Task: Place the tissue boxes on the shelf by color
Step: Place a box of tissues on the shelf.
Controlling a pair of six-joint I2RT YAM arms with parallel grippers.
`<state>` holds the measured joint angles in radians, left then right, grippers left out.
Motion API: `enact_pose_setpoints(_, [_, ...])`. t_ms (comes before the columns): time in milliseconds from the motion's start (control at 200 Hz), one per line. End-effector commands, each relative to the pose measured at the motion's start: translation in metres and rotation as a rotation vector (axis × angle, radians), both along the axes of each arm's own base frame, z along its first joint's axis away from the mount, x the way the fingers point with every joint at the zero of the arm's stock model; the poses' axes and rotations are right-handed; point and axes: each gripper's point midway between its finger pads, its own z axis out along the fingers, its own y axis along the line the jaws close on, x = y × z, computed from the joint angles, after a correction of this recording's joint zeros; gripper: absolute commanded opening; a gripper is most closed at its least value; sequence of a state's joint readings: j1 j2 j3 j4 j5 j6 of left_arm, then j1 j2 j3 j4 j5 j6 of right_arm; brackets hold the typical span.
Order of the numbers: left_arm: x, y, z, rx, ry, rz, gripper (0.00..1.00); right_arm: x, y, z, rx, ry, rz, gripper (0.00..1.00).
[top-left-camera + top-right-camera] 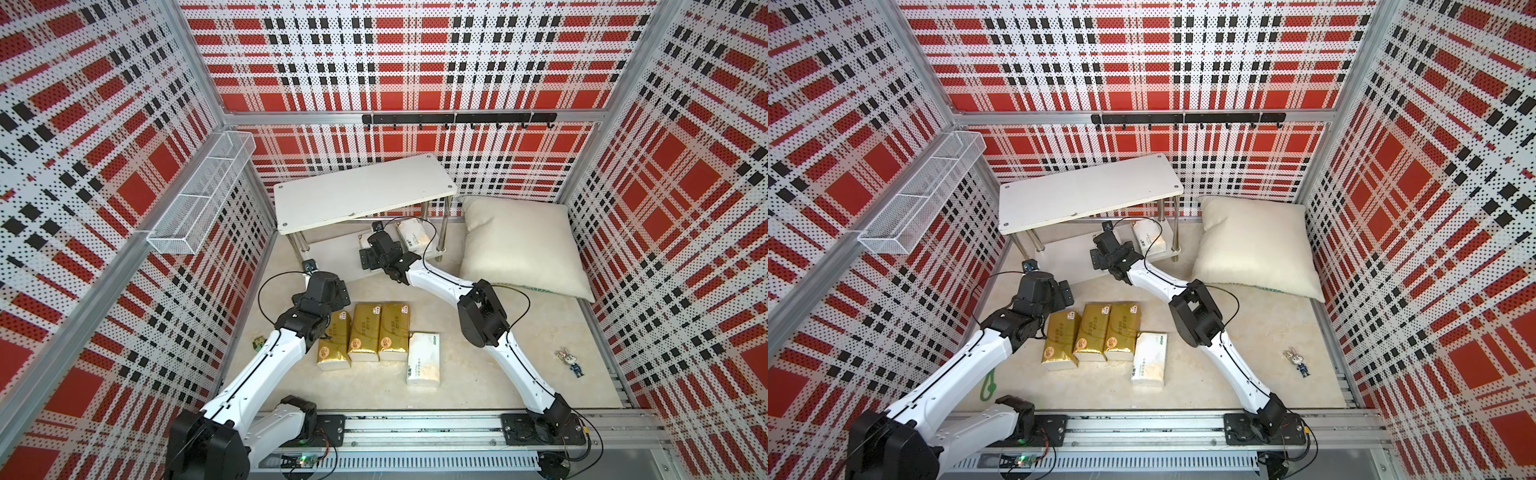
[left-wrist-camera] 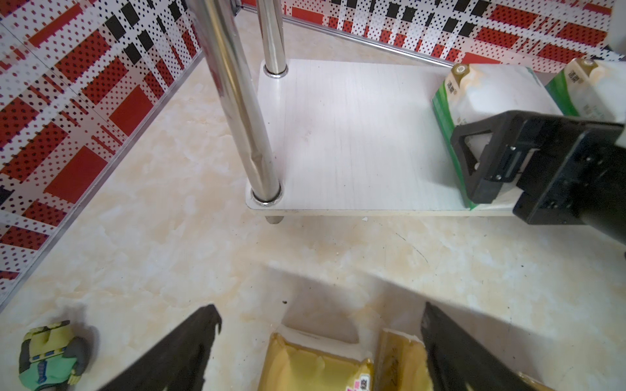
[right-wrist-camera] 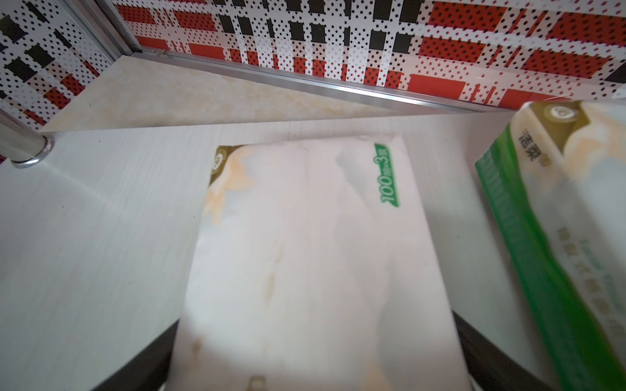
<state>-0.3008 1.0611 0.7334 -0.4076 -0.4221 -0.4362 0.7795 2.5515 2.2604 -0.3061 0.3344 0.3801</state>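
right gripper (image 3: pixel 315 352) jaws spread wide either side of white tissue pack (image 3: pixel 305 254) on shelf (image 3: pixel 84 237) lower board; grip unclear. left gripper (image 2: pixel 321 338) open, empty, above gold packs (image 2: pixel 315 369).

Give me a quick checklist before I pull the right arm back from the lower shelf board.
1. The white pack lies flat on the lower board: ok.
2. The right end effector is clear of that pack: cannot tell; the pack sits between its fingers.
3. The second white pack is on the same board: ok, lying flat alongside.
4. The left end effector is open above a gold pack: ok.
5. The top board is free for gold packs: ok.
6. All white packs shelved: not ok; the third white pack lies on the floor.
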Motion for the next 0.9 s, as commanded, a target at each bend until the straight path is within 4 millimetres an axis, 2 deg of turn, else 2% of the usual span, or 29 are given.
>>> enact_pose_setpoints(0, [-0.001,0.003,0.002,0.007,-0.010,-0.003,0.98,0.007,-0.002,0.017,0.032,-0.038,-0.024,1.00])
enact_pose_setpoints(230, [-0.002,0.004,0.000,0.010,-0.002,-0.002,0.98,0.001,-0.003,0.048,0.085,-0.088,0.000,1.00])
enact_pose_setpoints(381, [-0.002,0.005,0.001,0.011,-0.004,0.001,0.98,0.001,-0.006,0.059,0.083,-0.104,-0.006,1.00])
enact_pose_setpoints(897, [-0.004,0.006,0.003,0.009,-0.011,0.004,0.98,0.001,-0.006,0.045,0.110,-0.061,-0.036,0.97])
